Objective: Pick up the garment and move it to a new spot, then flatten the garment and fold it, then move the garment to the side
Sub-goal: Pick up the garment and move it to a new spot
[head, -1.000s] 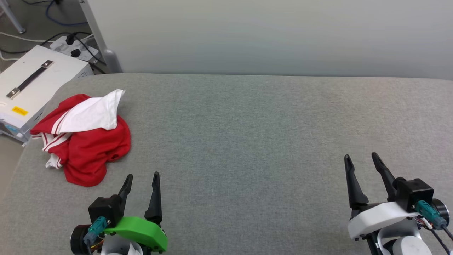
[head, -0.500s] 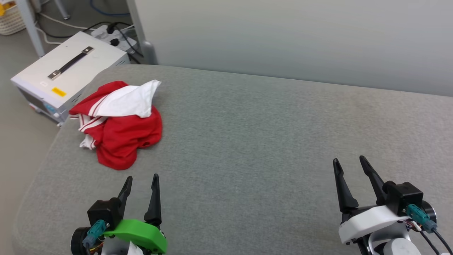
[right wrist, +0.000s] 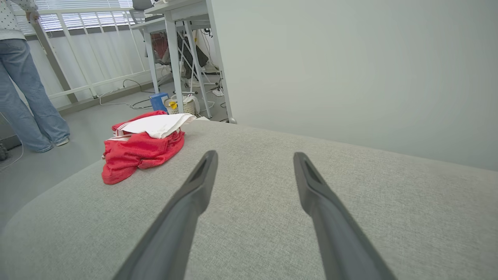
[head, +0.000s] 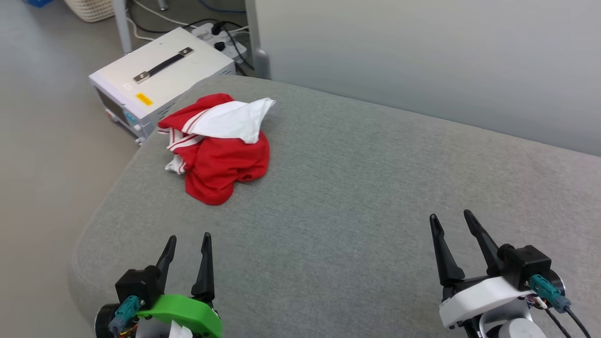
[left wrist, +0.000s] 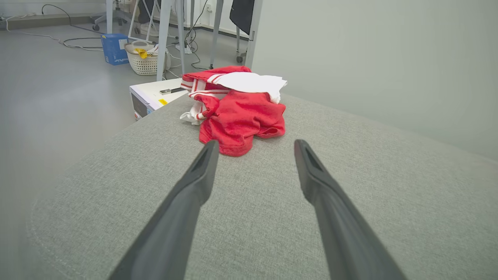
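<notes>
The garment (head: 218,148) lies crumpled in a heap near the far left corner of the grey padded surface (head: 366,188), red cloth with a white sleeve draped over its top and striped trim at its left. It also appears as the garment (left wrist: 237,111) straight ahead in the left wrist view and the garment (right wrist: 142,149) off to the left in the right wrist view. My left gripper (head: 188,238) hovers open near the front edge, well short of the heap, nothing between its fingers. My right gripper (head: 450,217) stands open at the lower right, far from the cloth.
A white instrument box (head: 162,77) with a black handle sits on the floor beside the surface's left corner, with a power strip and cables behind it. A pale wall (head: 422,56) runs along the far edge. A person's legs in jeans (right wrist: 23,93) stand at the left.
The head camera has swung left, so the whole scene has shifted right in the picture. The garment lies as before and both grippers remain open.
</notes>
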`<state>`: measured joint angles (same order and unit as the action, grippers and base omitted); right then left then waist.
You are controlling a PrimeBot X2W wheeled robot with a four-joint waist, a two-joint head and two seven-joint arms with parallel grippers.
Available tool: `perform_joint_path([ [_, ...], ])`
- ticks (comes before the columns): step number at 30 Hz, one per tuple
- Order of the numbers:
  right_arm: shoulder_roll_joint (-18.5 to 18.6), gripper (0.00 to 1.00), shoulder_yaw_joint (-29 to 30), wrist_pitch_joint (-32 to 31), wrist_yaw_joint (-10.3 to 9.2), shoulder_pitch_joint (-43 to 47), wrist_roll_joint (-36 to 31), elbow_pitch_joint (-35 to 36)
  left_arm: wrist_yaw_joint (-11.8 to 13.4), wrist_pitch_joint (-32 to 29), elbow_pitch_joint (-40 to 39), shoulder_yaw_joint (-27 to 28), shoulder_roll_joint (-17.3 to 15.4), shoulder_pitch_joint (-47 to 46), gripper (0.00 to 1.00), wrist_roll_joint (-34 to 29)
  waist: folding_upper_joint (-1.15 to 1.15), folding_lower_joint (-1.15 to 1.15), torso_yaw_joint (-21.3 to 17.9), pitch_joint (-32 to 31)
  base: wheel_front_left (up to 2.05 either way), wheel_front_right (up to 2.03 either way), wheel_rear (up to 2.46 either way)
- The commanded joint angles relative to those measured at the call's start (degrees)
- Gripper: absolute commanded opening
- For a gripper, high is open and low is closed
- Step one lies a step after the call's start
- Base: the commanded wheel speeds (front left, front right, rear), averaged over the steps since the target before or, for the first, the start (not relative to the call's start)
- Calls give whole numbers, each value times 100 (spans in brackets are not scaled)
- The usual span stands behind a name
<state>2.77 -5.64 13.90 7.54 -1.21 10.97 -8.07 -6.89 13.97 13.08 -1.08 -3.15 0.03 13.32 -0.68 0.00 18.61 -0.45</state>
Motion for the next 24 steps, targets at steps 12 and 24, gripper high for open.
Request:
perform_joint_path([
  [12, 10, 100, -65, 110, -5, -5, 93, -26, -59, 103, 6, -30, 27, 80, 100, 88, 68, 0, 551, 62, 0, 0, 0],
  [24, 10, 100, -79, 110, -5, -99, 22, -11, -59, 103, -104, -18, 25, 53, 100, 42, 68, 0, 410, 257, 0, 0, 0],
])
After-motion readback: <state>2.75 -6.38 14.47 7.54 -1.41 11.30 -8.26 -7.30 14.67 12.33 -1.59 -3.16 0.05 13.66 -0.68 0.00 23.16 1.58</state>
